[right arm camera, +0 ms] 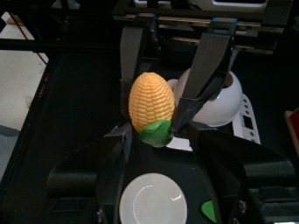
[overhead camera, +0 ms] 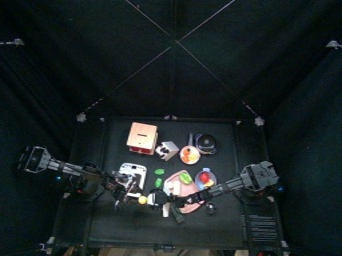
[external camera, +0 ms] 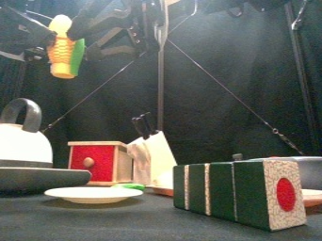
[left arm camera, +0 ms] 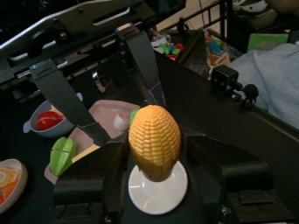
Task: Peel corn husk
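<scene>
A small yellow cob (external camera: 59,47) hangs high above the table, with my left gripper (left arm camera: 160,166) shut on it. Its fingers (right arm camera: 211,70) press the cob (right arm camera: 152,101) on both sides. The bright green corn husk (external camera: 78,52) hangs loose from the cob's side, still attached. In the left wrist view the corn husk (left arm camera: 61,156) droops beside the cob (left arm camera: 155,140). My right gripper (right arm camera: 163,140) faces the cob from the other side, with its jaws wide open. A green flap of corn husk (right arm camera: 156,131) lies between them, untouched. In the top view both grippers meet near the table's front middle (overhead camera: 154,192).
Below the cob lies a white plate (right arm camera: 152,199), with a white kettle (external camera: 19,136) beside it. A red box (external camera: 98,160) and a pale board (external camera: 153,160) stand toward the back, and a green-and-white striped block (external camera: 246,193) stands near the front edge.
</scene>
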Motion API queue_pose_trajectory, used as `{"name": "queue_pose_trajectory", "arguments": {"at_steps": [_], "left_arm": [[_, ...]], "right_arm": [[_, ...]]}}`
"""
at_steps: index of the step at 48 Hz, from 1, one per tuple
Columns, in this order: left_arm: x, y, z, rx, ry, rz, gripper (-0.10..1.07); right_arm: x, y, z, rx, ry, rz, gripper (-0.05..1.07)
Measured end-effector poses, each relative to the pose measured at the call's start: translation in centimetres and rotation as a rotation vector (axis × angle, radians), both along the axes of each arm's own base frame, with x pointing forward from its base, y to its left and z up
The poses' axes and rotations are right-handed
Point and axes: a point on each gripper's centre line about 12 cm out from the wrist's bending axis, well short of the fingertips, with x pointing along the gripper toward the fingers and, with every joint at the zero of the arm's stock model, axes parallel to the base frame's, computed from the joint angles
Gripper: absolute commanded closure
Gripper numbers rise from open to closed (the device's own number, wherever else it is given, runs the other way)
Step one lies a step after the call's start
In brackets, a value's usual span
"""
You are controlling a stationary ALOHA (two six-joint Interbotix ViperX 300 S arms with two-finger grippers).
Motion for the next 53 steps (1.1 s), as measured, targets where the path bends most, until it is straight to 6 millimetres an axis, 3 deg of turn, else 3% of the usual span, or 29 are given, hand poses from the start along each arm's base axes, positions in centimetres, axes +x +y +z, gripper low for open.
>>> {"name": "queue_pose_trajectory", "arguments": {"at_steps": [33,42,53], "left_arm": [[-0.1,0.2,-0.2,-0.003,0.006,0.006,0.37],[0.0,0.4,-0.1,0.004,0.000,0.013,0.37],[0.0,0.4,-0.2,0.004,0.002,0.013,0.37]], "right_arm": [[0.0,-1.0,-0.5,0.115,0.033,-0.061,0.64],[0.3,-2.6,-1.1,0.178,0.052,-0.125,0.68],[0.3,-2.9,-1.2,0.210,0.060,-0.147,0.69]]}}
